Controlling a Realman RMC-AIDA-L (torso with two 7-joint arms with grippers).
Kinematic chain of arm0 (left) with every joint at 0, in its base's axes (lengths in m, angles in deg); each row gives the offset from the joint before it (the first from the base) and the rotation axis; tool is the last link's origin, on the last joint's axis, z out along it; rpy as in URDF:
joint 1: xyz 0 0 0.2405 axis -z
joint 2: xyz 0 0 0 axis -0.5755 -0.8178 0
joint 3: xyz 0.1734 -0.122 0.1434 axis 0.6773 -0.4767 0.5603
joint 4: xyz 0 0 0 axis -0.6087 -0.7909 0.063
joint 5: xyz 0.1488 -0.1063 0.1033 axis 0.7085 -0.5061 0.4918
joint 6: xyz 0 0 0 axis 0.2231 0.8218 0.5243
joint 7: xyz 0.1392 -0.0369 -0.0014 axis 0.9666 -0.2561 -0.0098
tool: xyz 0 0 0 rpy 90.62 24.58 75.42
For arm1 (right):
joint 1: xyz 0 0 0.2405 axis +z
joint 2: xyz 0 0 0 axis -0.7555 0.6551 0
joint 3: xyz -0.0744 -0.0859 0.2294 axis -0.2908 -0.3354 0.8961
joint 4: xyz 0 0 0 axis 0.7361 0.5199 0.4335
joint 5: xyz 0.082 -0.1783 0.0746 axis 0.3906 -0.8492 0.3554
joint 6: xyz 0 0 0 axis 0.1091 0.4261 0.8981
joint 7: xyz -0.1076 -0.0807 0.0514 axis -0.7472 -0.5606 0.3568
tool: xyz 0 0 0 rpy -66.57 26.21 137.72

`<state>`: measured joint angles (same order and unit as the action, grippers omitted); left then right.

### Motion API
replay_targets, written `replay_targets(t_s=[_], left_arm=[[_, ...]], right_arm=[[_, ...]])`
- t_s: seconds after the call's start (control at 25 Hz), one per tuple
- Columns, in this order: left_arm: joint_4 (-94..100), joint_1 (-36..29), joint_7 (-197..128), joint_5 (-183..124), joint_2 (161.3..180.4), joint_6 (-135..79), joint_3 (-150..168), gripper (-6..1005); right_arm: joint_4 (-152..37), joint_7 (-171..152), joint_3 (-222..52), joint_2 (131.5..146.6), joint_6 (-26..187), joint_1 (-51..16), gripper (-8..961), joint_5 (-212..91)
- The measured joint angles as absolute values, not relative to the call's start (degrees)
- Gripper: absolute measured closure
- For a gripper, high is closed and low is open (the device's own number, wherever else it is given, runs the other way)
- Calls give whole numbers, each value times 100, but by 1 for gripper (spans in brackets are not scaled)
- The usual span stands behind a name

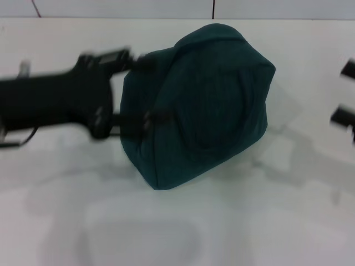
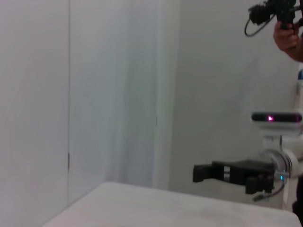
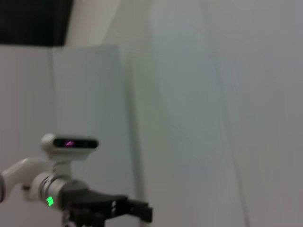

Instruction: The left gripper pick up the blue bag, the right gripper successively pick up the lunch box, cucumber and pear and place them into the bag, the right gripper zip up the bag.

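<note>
The blue bag (image 1: 205, 100) is shut and tilted, one corner pointing down, and lies on the white table (image 1: 66, 183). My left gripper (image 1: 145, 88) comes in from the left. Its two fingers reach over the bag's near side, one above and one below, not holding it; this part is blurred. My right gripper (image 1: 345, 93) is at the right edge, apart from the bag, fingers spread and empty. It also shows farther off in the left wrist view as the right gripper (image 2: 201, 173). Lunch box, cucumber and pear are out of view.
A faint pale rounded outline (image 1: 141, 235) lies on the table near the front edge; I cannot tell what it is. A grey wall (image 1: 111, 8) runs behind the table's far edge. A person's hand with a black device (image 2: 284, 23) shows high up in the left wrist view.
</note>
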<state>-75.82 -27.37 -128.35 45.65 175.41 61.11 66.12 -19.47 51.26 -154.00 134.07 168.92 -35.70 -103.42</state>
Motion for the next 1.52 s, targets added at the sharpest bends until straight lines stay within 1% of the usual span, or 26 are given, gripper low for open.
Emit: replay_targets(t_s=[0.12,0.2,0.36,0.44,0.48,0.76,1.52], left_arm=[[-7097,-3149,-12239,4733,17542,6215,6581,118],[-6565,-3319,-11717,4906,17542,6215,6540,116],[-5271,-3394,-10532,5269,17540,6212,6226,112],[-4730,-3360,-10101,5435,17539,6187,6065,112],[-4503,-3309,-9962,5534,17536,6167,5970,112],[-3485,-2995,-9275,6158,17531,5901,5369,113],[-3382,-3056,-9094,6180,17527,5918,5341,115]], right_arm=[[-1792,5119,-15245,13523,17036,-3752,72,-11039],[-1821,5112,-15038,13664,17112,-3803,74,-11682],[-2034,4889,-14642,13957,17064,-3885,79,-12634],[-2281,4677,-14486,14059,16981,-3869,82,-12893],[-2466,4574,-14451,14080,16894,-3829,84,-12974],[-3502,3856,-14464,14103,16294,-3564,84,-13042],[-3678,3634,-14497,14140,16108,-3502,84,-13055]])
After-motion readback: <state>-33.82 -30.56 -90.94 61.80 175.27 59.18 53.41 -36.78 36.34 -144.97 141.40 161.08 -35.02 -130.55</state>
